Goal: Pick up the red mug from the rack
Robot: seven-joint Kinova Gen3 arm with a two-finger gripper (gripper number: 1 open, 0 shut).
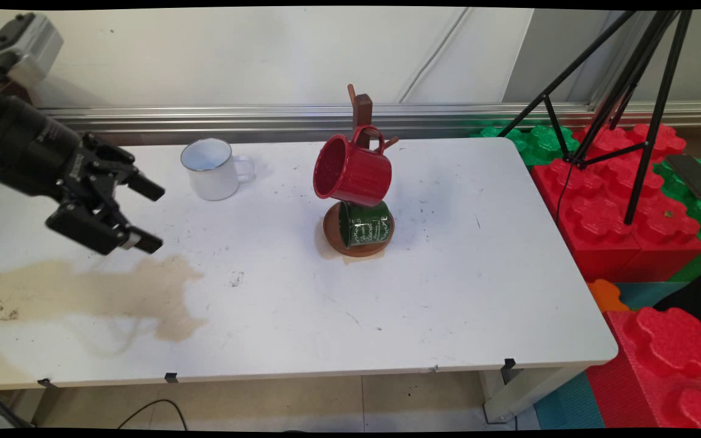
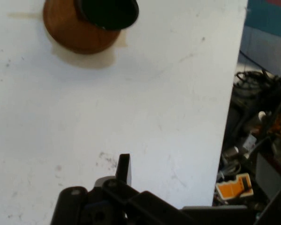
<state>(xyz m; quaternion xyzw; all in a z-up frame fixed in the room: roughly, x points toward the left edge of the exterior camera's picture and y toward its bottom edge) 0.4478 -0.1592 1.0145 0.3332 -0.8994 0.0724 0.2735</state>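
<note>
While my end effector (image 1: 134, 216) is hovering spread and empty over the desk's (image 1: 460, 286) left, the white mug (image 1: 210, 167) is standing nearest; probably light, hard enamel, slippery, so I'm favouring its rim. Red mug (image 1: 350, 170) and green mug (image 1: 364, 224) are hanging on the rack (image 1: 362, 109).

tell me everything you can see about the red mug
The red mug is glossy, ceramic or enamel by its look, with a speckled red inside and a loop handle. It hangs by that handle from a peg of the brown wooden mug tree, tilted so its mouth faces left and slightly toward the camera. It hangs just above the green mug over the tree's round base; whether they touch cannot be told. The gripper is far to its left.
</note>
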